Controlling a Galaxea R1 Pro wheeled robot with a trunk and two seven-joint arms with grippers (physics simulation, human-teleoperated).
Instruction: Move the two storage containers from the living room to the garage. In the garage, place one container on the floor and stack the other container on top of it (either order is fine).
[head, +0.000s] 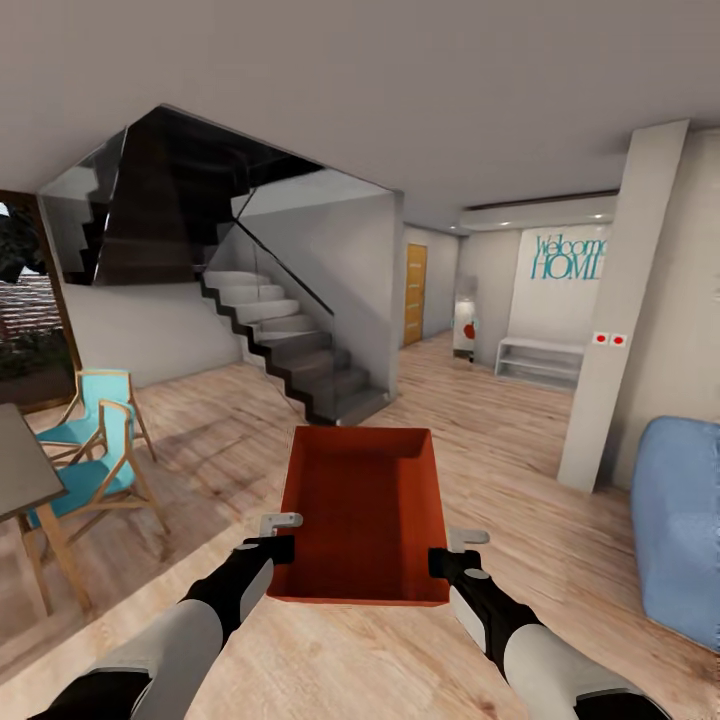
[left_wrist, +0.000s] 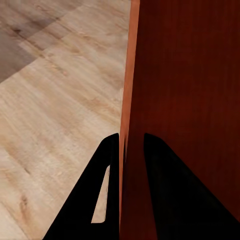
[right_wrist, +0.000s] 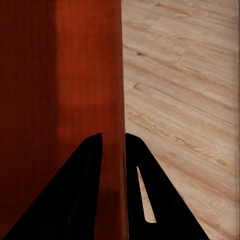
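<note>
You are carrying one storage container (head: 365, 510) out in front of you, above the light wood floor (head: 480, 420), open side up and nothing inside it. Your left gripper (head: 268, 549) is clamped on its left wall; in the left wrist view the two dark fingers (left_wrist: 102, 192) sit one on each side of that thin red-orange wall, pressed against it. Your right gripper (head: 452, 562) does the same on the right wall, again with one finger (right_wrist: 82, 192) inside and one outside. Both holds sit near the end of the container closest to you, so the far end hangs out unsupported (worth keeping level as you drive).

Left of the container are a grey table (head: 25, 470) and two turquoise chairs (head: 95, 440). Right of it is a blue seat (head: 685, 520), and beyond that a white pillar (head: 620, 320). Straight past the container's far end rises a dark staircase (head: 290, 350). Further right of the stairs, a hallway runs to an orange-brown door (head: 415, 293), and a white shelf (head: 540, 362) stands under a wall sign.

By my reading you are early in the job: this container is lifted but not yet delivered, since wood flooring lies under you and no concrete floor or garage is in sight. The second container is not to be seen here. Left to do: reach the garage, set this one down, fetch the other, and stack it
</note>
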